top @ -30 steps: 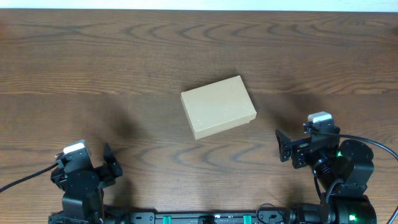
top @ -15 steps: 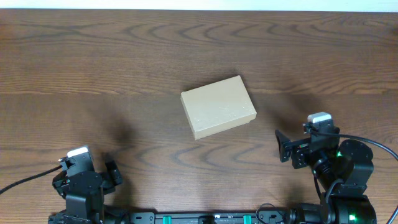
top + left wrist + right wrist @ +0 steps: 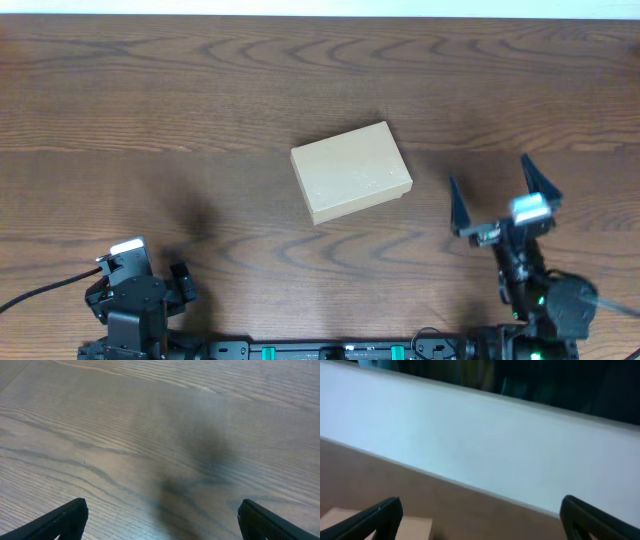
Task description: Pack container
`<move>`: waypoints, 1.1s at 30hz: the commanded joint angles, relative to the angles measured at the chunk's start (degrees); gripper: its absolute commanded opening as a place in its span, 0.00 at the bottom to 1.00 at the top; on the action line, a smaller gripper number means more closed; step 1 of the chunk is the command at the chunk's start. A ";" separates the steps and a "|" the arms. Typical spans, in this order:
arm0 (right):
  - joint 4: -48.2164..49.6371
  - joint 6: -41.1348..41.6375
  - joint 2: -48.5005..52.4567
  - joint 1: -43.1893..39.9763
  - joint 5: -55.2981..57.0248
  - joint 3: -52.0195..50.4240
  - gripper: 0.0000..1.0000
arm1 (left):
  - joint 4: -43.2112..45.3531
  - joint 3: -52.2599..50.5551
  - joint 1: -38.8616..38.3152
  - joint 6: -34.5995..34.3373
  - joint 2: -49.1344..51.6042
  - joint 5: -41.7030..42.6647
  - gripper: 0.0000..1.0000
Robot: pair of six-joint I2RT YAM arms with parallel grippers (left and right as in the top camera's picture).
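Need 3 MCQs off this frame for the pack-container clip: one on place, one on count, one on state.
1. Where is the container?
A) far edge
B) centre of the table
C) left edge

2. Cardboard boxes in view?
A) one
B) two
C) three

3. The right pincer is:
A) shut on the container
B) shut, empty
C) open, empty

Key:
1 B, it lies mid-table, apart from both arms.
2 A, the overhead view shows just one.
3 C, its fingers are spread wide with nothing between them.

My jaws are black. The box (image 3: 351,172) is plain tan, and the surface (image 3: 150,100) is dark brown with wavy grain.
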 commanded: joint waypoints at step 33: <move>-4.63 -0.55 -16.13 5.14 14.58 -17.84 0.99 | -0.09 -0.09 -0.26 0.66 -0.37 0.02 0.95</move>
